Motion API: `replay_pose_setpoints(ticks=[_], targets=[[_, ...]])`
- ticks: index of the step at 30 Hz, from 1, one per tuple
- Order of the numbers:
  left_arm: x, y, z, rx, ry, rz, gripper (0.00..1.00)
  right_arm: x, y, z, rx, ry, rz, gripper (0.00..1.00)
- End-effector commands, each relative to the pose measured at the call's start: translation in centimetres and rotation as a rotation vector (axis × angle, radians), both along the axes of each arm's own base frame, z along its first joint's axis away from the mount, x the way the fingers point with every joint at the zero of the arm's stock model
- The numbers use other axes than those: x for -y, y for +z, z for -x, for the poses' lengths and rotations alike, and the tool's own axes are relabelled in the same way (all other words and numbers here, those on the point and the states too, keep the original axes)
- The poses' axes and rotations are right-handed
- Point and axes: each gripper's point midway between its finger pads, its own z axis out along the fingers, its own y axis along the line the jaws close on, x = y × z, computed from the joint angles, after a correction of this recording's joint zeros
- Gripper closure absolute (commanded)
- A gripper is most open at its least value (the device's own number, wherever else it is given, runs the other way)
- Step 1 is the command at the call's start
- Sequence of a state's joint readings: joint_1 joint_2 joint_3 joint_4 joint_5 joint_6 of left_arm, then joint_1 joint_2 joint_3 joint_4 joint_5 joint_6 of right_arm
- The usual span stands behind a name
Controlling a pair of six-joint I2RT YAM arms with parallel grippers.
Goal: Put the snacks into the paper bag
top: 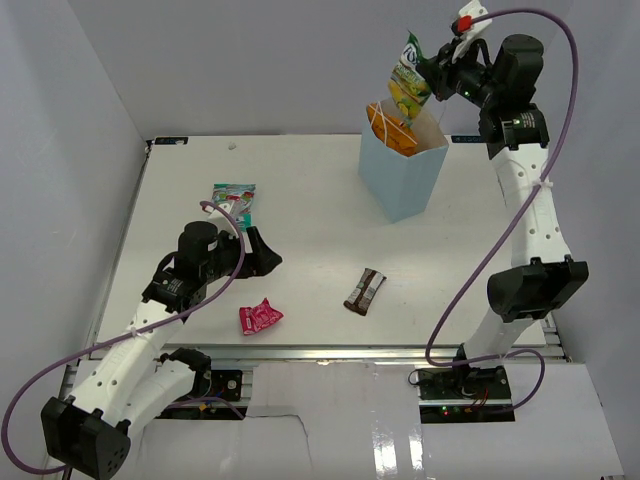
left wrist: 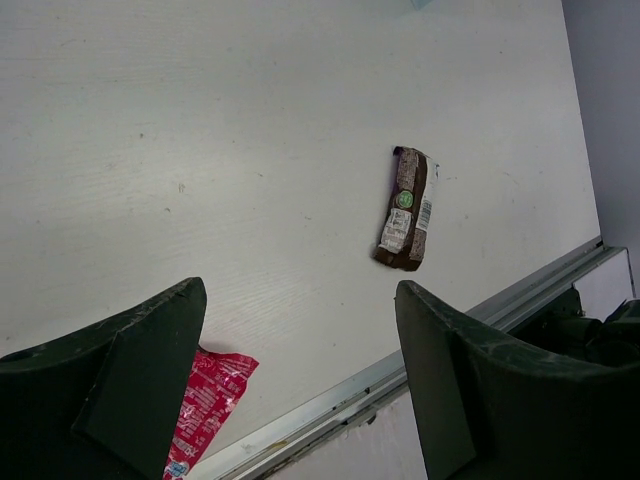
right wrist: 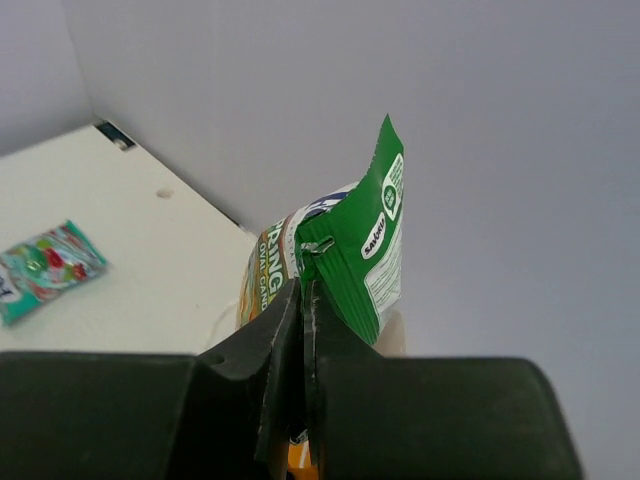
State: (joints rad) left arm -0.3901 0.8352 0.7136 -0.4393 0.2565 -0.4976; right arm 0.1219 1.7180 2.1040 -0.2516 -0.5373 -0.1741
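My right gripper is shut on the top edge of the yellow-green packet, which hangs above the open mouth of the light-blue paper bag. An orange chip bag sticks out of the paper bag. In the right wrist view my right gripper pinches the packet. My left gripper is open and empty above the table. The small pink packet lies near the front edge and shows by the left finger. The dark brown bar lies mid-table. The teal-green-red pouch lies behind the left arm.
The metal rail of the table's front edge runs just under my left gripper. White walls close the table at the left and back. The teal pouch also shows in the right wrist view.
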Motion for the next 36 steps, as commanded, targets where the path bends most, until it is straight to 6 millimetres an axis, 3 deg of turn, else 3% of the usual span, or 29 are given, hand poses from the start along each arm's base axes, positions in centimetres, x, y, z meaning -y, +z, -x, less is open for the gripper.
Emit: replay_pose_setpoints(ticks=[1,7,10,14,25,28,32,33,36], targets=[[-0.4,0.8,-0.2,0.013,0.025,-0.001,0.13,1.9,-2.5,-3.5,0.035,-0.123,0.087,0.92],[-0.6,0.2,0.2,-0.007,0.040,0.001,0.12,3.6,-7.2,-5.9,0.017,-0.199,0.225,0.92],[-0.5,0.0,0.2,-0.015,0.042,0.004,0.13,3.8,-8.2,-5.9,0.022,-0.197,0.271,0.92],[-0.5,-0.3,0.0,-0.027,0.043,-0.003,0.13,3.9,-8.0,-5.4,0.070,-0.169,0.325,0.92],[-0.4,-0.3,-0.4,-0.033,0.038,-0.020,0.12,4.3,-4.2,-4.3,0.205,-0.161,0.364,0.92],[-0.5,-0.2,-0.5,-0.032,0.041,-0.027,0.12,4.5,-5.3,-4.8,0.218,-0.161,0.417,0.92],[-0.8,-0.4,-0.3,-0.040,0.053,-0.038,0.12,4.2,-8.5,-4.9,0.202,-0.119,0.484,0.92],[-0.9,-0.4,-0.3,-0.041,0.055,-0.038,0.12,4.1,-10.2,-4.9,0.179,-0.102,0.496,0.92],[-1.1,-0.5,-0.1,-0.049,0.065,-0.041,0.12,4.2,-11.9,-4.9,0.176,-0.092,0.529,0.92]])
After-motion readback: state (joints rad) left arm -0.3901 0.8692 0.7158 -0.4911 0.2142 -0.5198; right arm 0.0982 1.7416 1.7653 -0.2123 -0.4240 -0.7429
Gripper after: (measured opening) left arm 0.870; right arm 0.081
